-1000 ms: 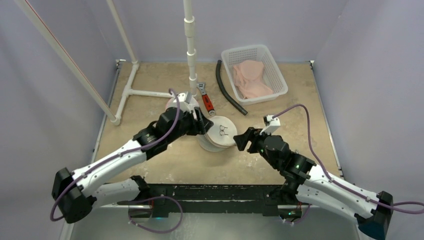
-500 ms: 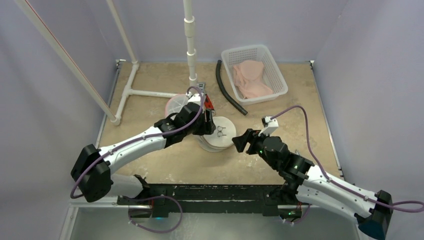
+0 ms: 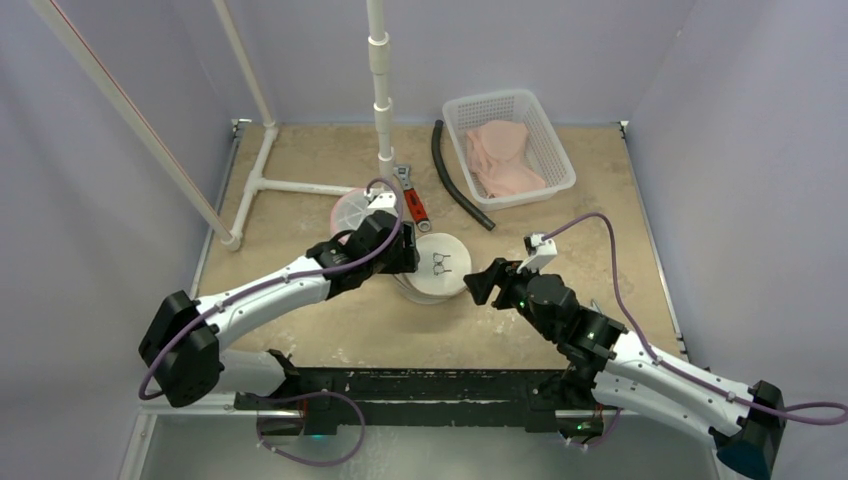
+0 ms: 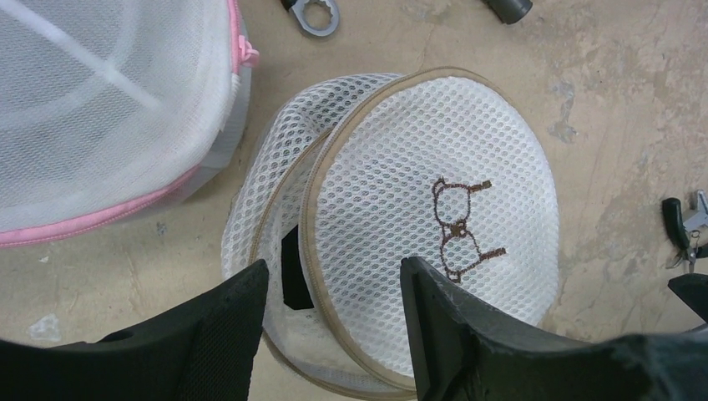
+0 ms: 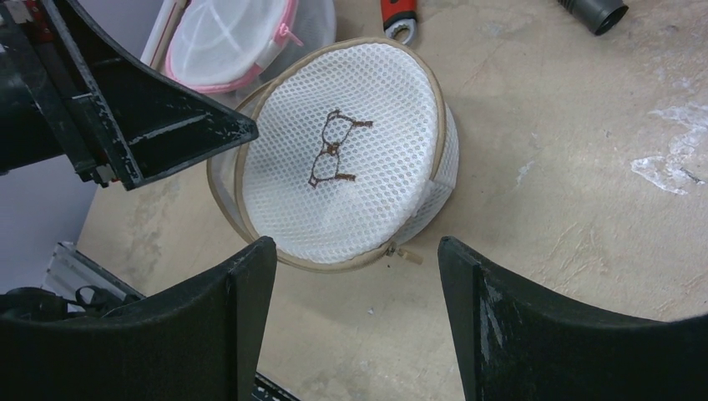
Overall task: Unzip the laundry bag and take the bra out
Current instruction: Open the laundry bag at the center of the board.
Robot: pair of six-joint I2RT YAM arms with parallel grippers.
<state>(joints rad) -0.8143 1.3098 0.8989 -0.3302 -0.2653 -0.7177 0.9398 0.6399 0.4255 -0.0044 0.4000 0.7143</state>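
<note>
Light: even, diffuse, from above | Shadows: soft, faint on counter (image 3: 400,335) | Focus: wrist views sharp centrally, softer at 6 o'clock

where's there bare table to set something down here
The table is bare on the right, between the basket and the right arm. Another bare strip runs along the near edge between both arms. Crowded at centre: white mesh laundry bag, pink-trimmed mesh bag, wrench, black hose, left gripper and right gripper.

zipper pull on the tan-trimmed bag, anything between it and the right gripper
Nothing visible does: the zipper pull hangs at the laundry bag's near rim, facing the open right gripper, with only bare table between.
</note>
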